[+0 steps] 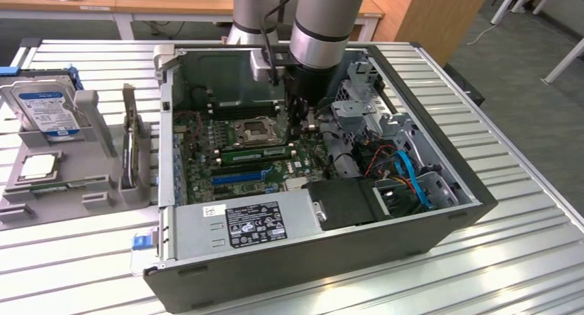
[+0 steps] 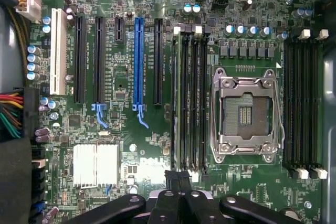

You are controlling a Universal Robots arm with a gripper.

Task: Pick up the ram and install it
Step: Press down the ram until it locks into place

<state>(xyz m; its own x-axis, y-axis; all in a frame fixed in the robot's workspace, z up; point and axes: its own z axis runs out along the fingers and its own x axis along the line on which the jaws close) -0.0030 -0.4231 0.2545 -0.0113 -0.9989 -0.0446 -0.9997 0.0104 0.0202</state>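
Observation:
The ram (image 1: 256, 153) is a thin green stick that sits edge-up in a memory slot beside the empty CPU socket (image 1: 253, 130) of the open computer case (image 1: 456, 212). From the wrist view it shows as a dark narrow strip (image 2: 179, 103) in the slot closest to the expansion slots. My gripper (image 1: 297, 132) reaches down into the case over the end of that stick. Its black fingertips (image 2: 173, 178) are pressed together at the slot's end, and the gripper (image 2: 178, 179) is shut with nothing visible between them. I cannot tell whether the tips touch the stick.
Further empty memory slots (image 2: 302, 103) lie on the socket's other side. The power supply (image 1: 246, 223), blue and orange cables (image 1: 406, 166) and the drive cage (image 1: 365, 117) crowd the case. On the exterior view's left, a grey holder (image 1: 100, 192) carries a hard drive (image 1: 46, 110), a CPU chip (image 1: 38, 166) and an upright card (image 1: 130, 147).

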